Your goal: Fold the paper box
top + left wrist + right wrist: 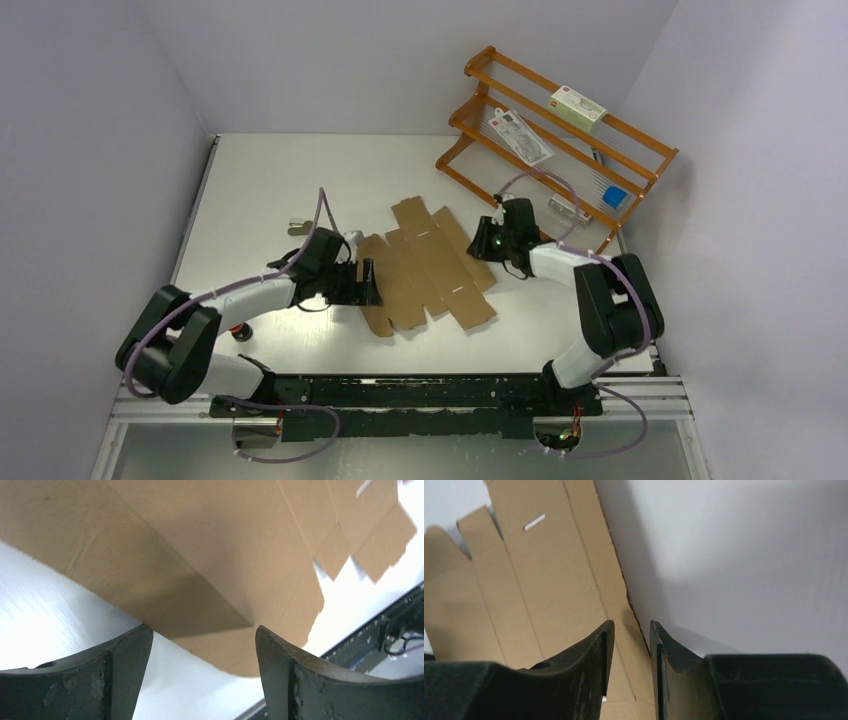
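The paper box [430,265] lies as a flat, creased brown cardboard sheet in the middle of the white table. My left gripper [368,283] is low at the sheet's left edge. In the left wrist view its jaws [202,630] stand wide open, with the cardboard's [200,555] edge reaching in between them. My right gripper [489,243] is at the sheet's far right edge. In the right wrist view it [631,624] straddles the cardboard's [539,580] edge. Its jaws are a narrow gap apart and not pressed on the sheet.
An orange wooden rack [560,150] stands at the back right, holding white packages [578,107] and a blue item [615,197]. A small metal piece [298,226] lies left of the sheet. A black rail [430,395] runs along the near edge.
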Tool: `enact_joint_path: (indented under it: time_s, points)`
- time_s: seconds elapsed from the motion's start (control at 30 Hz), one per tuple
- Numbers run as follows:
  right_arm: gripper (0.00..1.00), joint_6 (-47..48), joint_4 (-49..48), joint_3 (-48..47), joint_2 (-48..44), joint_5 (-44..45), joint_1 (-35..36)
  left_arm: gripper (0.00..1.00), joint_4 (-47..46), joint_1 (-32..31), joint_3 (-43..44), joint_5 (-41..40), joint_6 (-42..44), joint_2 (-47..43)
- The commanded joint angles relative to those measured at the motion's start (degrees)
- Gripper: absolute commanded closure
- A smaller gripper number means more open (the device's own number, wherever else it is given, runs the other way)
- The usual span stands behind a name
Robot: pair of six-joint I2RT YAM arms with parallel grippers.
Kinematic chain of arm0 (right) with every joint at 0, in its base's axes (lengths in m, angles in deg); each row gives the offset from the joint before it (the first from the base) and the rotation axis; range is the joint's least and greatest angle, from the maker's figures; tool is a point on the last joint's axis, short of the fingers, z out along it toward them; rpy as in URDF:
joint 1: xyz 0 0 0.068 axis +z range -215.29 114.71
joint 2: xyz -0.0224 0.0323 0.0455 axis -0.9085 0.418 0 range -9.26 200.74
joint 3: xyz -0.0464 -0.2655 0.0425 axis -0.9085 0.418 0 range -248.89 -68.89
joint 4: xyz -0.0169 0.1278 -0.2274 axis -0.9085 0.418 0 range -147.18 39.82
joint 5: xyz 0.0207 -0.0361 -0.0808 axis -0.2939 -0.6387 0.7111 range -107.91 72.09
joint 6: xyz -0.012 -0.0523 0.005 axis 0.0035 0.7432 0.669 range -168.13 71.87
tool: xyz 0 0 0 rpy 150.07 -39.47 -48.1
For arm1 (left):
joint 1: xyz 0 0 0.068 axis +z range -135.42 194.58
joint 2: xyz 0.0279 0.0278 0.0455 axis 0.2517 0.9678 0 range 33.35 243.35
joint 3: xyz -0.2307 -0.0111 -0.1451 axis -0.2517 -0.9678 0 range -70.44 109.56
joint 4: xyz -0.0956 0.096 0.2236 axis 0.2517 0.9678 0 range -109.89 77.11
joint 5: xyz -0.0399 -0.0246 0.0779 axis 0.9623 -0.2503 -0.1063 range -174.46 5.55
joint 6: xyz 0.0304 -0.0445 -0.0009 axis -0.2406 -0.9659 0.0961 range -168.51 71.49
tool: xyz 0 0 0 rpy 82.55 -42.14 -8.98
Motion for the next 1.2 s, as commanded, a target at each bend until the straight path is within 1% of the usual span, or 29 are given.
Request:
enact_joint_path:
  time_s: [0.0, 0.1, 0.17, 0.27, 0.33, 0.37, 0.43, 0.57, 0.67, 0.73, 0.87, 1.0, 1.07, 1.17]
  points:
    - [0.63, 5.6, 0.8, -8.1, 7.2, -0.7, 2.5, 0.19, 3.4, -2.5, -6.2, 1.6, -4.9, -4.6]
    - [0.62, 7.1, 1.3, -13.8, 11.7, 0.0, 3.1, 0.18, 5.5, -3.1, -9.4, -0.1, -7.4, -10.3]
    - [0.59, 8.0, 2.3, -17.4, 13.6, 0.5, 3.4, 0.16, 8.5, -3.2, -10.4, -2.3, -8.6, -14.6]
    - [0.47, 8.2, 4.5, -21.6, 14.3, 1.6, 3.6, 0.11, 10.9, -3.5, -10.4, -3.5, -10.7, -21.3]
    - [0.41, 7.6, 5.6, -21.8, 12.8, 3.2, 3.5, 0.08, 14.2, -3.3, -7.3, -6.7, -10.4, -23.7]
    - [0.38, 7.2, 5.7, -21.0, 11.3, 4.1, 3.6, 0.04, 16.4, -3.2, -5.1, -9.4, -9.5, -24.1]
    - [0.31, 6.5, 7.4, -18.3, 7.3, 6.6, 3.6, 0.02, 20.1, -2.9, -0.1, -14.6, -6.9, -23.3]
    - [0.21, 3.4, 9.1, -10.3, -2.7, 12.3, 3.4, 0.02, 22.3, -0.4, 9.7, -20.3, 1.6, -16.3]
    - [0.15, -0.7, 10.2, -3.6, -9.6, 16.0, 3.4, 0.02, 20.7, 3.5, 16.0, -18.2, 7.8, -9.0]
    - [0.13, -3.6, 9.9, 0.9, -14.9, 16.2, 3.4, 0.02, 19.4, 5.5, 20.1, -16.9, 11.1, -3.7]
    - [0.12, -9.8, 6.5, 8.5, -21.8, 14.7, 3.6, 0.02, 18.2, 7.7, 27.7, -12.7, 14.9, 6.4]
    - [0.12, -13.5, 3.5, 12.5, -23.6, 13.6, 3.7, 0.02, 18.6, 8.1, 34.1, -9.6, 16.1, 15.1]
    - [0.12, -14.5, 2.0, 13.2, -22.6, 13.1, 3.7, 0.02, 19.0, 8.1, 36.0, -7.6, 16.5, 18.9]
    - [0.12, -15.1, -0.3, 13.2, -19.4, 11.2, 3.8, 0.02, 18.9, 8.1, 36.5, -6.7, 16.6, 22.1]
